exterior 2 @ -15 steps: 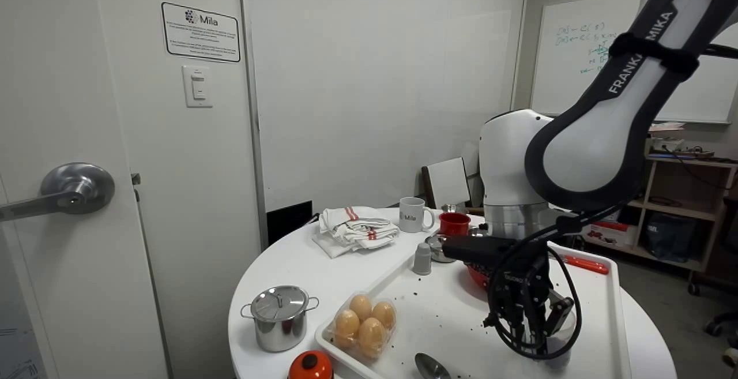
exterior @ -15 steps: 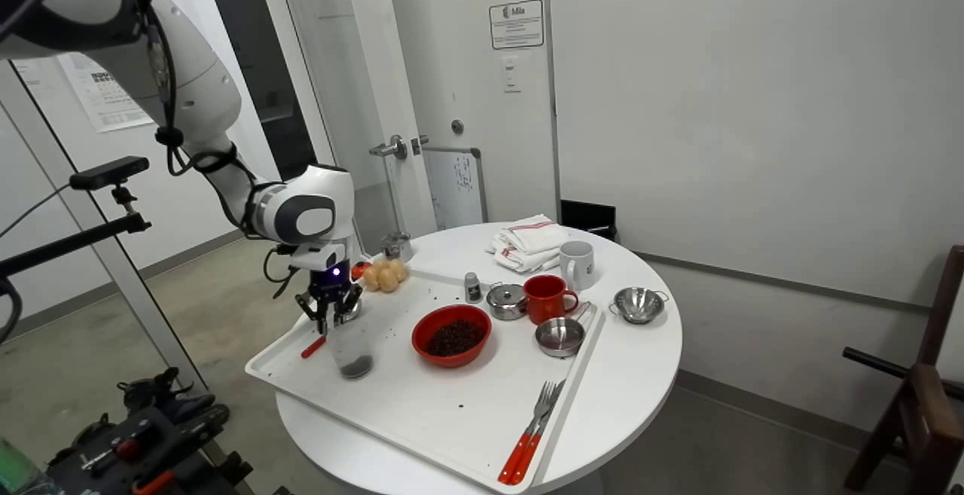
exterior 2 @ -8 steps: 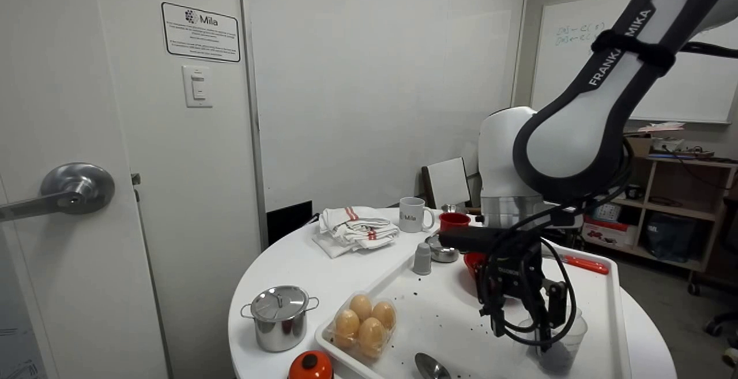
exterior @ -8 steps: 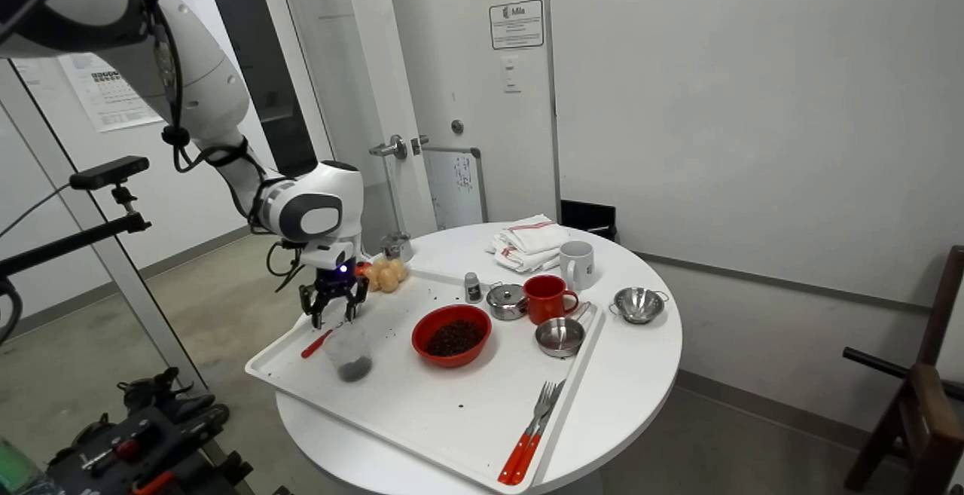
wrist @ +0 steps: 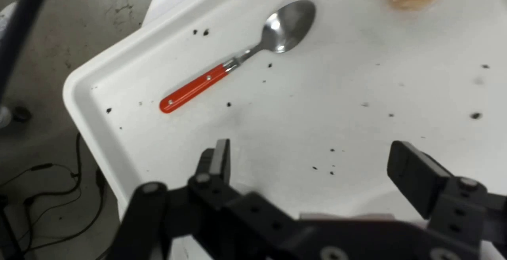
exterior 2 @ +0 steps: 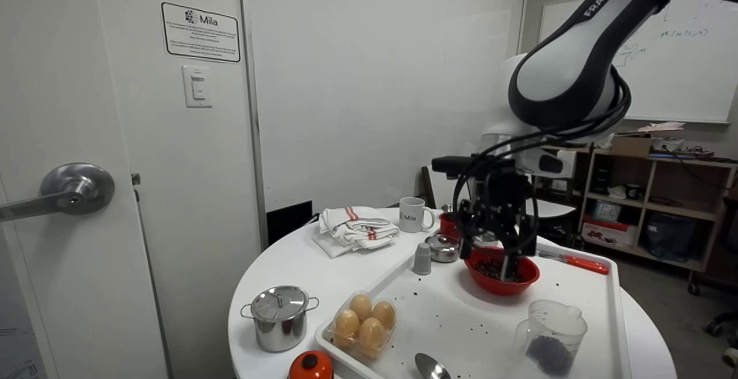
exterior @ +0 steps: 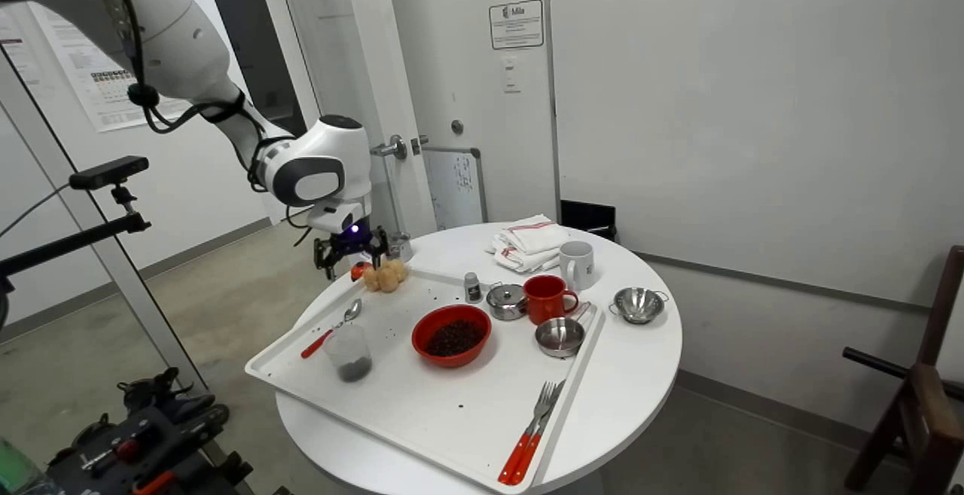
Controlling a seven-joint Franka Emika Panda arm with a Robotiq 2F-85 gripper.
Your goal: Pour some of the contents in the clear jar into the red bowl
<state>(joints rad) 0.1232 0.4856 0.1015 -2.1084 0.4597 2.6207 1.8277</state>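
Clear jar [exterior 2: 556, 330], dark bits [exterior 2: 550, 356] at its bottom, stands upright on the white tray [exterior: 422, 420], apart from the red bowl [exterior: 452, 361]. The gripper [wrist: 311, 157] hangs above the tray, its jaws spread wide.

We count one round red bowl [exterior: 450, 362], one clear cylindrical jar [exterior 2: 568, 324] and four brown eggs [exterior 2: 371, 334]. We see two cylindrical mugs [exterior: 575, 263], one white, one red.
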